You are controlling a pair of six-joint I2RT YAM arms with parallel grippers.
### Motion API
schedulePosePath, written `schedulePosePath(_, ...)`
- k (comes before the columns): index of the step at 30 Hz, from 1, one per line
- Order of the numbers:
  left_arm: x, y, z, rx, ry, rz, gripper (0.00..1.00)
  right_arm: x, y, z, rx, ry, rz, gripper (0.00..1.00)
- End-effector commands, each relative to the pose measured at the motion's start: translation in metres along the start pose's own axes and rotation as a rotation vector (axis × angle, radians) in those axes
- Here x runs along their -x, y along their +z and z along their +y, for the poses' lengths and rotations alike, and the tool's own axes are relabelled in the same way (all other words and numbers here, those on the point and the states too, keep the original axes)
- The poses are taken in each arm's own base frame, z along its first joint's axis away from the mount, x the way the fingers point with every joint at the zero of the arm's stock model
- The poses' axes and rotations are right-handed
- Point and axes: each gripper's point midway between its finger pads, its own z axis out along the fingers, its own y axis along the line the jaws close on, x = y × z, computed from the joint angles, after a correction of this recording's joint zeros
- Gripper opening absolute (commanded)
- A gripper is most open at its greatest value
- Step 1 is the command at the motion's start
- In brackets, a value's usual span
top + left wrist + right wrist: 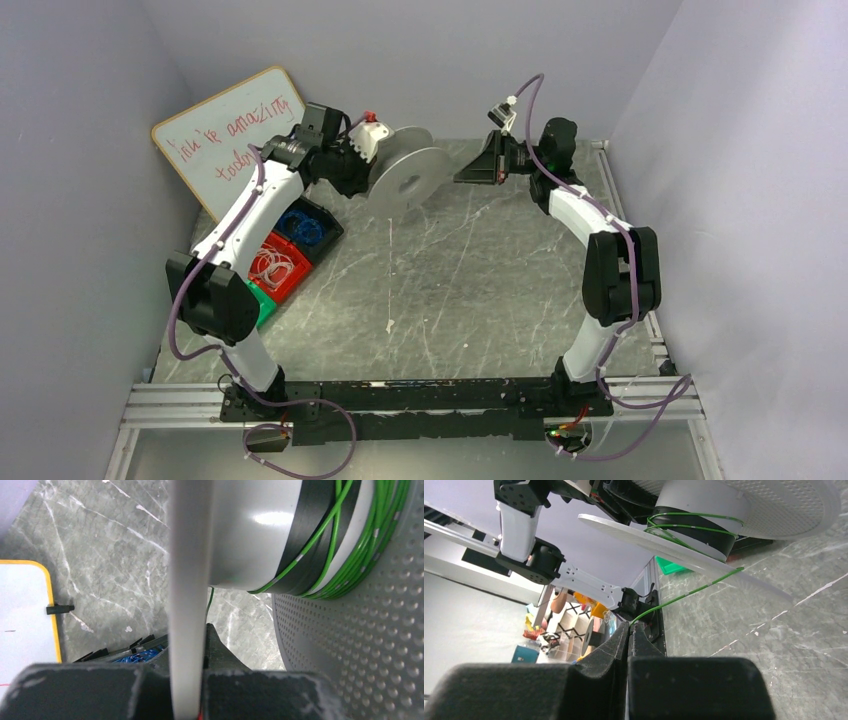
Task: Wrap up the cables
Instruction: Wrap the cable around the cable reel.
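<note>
Closest to the lens, my left gripper [189, 652] was clamped shut on the white flange [187, 555] of the spool [405, 180]. My right gripper [629, 630] was pinched shut on the green cable [684, 592], which ran taut up to the turns lying on the hub [250, 530]. Judgement: winding under way. Recommended: hold tension steady and lay each turn between the flanges, not over the rim.

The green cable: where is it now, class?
Wrist views show the cable wound on the spool that the left gripper holds, far centre-left; one strand runs to the shut right gripper.
</note>
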Motion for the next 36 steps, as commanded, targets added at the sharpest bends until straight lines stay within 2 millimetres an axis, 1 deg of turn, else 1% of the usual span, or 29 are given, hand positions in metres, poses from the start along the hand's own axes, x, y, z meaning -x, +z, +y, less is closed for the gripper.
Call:
schedulePosePath(1,0.022,-0.013,0.031,0.176,0.012,-0.054,0.02,0.001,-0.001,0.03,0.036,-0.081,0.03,0.04)
schedulePosePath(4,0.016,-0.011,0.037,0.234,0.046,-0.025,0.02,0.009,0.001,0.029,0.024,-0.059,-0.005,0.05)
schedulePosePath(8,0.011,-0.006,0.035,0.273,0.091,0.012,0.02,0.019,0.003,0.029,0.021,-0.044,-0.038,0.04)
schedulePosePath(13,0.011,-0.001,0.029,0.278,0.135,0.027,0.02,0.032,0.003,0.029,0.055,-0.004,-0.054,0.0)
schedulePosePath(16,0.011,0.003,0.028,0.298,0.155,0.037,0.02,0.037,0.005,0.034,0.09,0.028,-0.059,0.0)
schedulePosePath(19,0.014,0.005,0.027,0.34,0.155,0.048,0.02,0.039,0.008,0.033,0.098,0.028,-0.058,0.0)
schedulePosePath(23,0.018,0.011,0.019,0.373,0.142,0.074,0.02,0.034,0.021,0.034,0.117,0.041,-0.035,0.0)
schedulePosePath(28,0.018,0.023,0.011,0.394,0.105,0.105,0.02,0.025,0.039,0.035,0.131,0.026,0.007,0.0)
schedulePosePath(31,0.022,0.025,0.009,0.392,0.068,0.104,0.02,0.018,0.05,0.029,0.121,0.026,0.031,0.0)
schedulePosePath(36,0.018,0.033,0.003,0.386,0.02,0.135,0.02,0.01,0.061,0.016,0.08,0.011,0.047,0.0)
